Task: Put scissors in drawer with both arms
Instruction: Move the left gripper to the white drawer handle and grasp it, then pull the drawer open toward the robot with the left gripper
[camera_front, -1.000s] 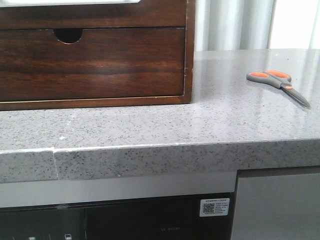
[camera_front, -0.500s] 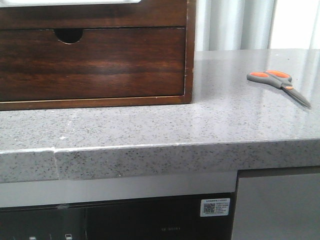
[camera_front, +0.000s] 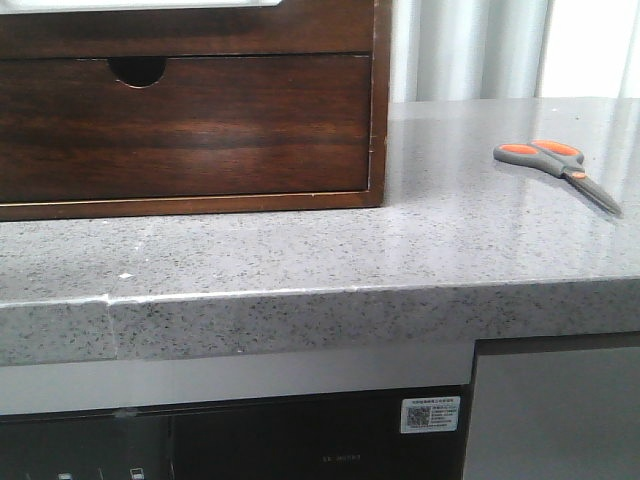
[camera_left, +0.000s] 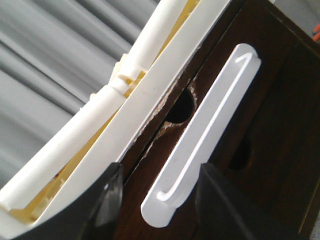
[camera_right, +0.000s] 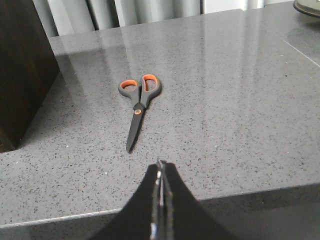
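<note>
Speckled grey stone forms the countertop (camera_front: 450, 240), which carries a dark reddish-brown wooden cabinet (camera_front: 200, 110) on its left part; pale grey vertical curtain folds (camera_front: 470, 50) hang behind the far edge. The cabinet's lower drawer front with a half-round finger notch (camera_front: 137, 68) sits closed, and above it, at the top of the front view, runs the wide dark drawer with a long white handle on its front. The small scissors with orange-lined grey loop handles and dark blades (camera_front: 555, 168) lie flat and closed on the right part of the countertop, well apart from the cabinet, blades pointing toward the front right. Below the counter edge, a dark appliance panel bears a white QR-code label (camera_front: 430, 413). The left gripper (camera_left: 155, 200) has its dark fingers apart, close to the cabinet face, with a long white curved handle (camera_left: 205, 135) between them. The right gripper (camera_right: 160, 175) has its fingers pressed together, holding nothing, hovering short of the scissors' blade tips.
</note>
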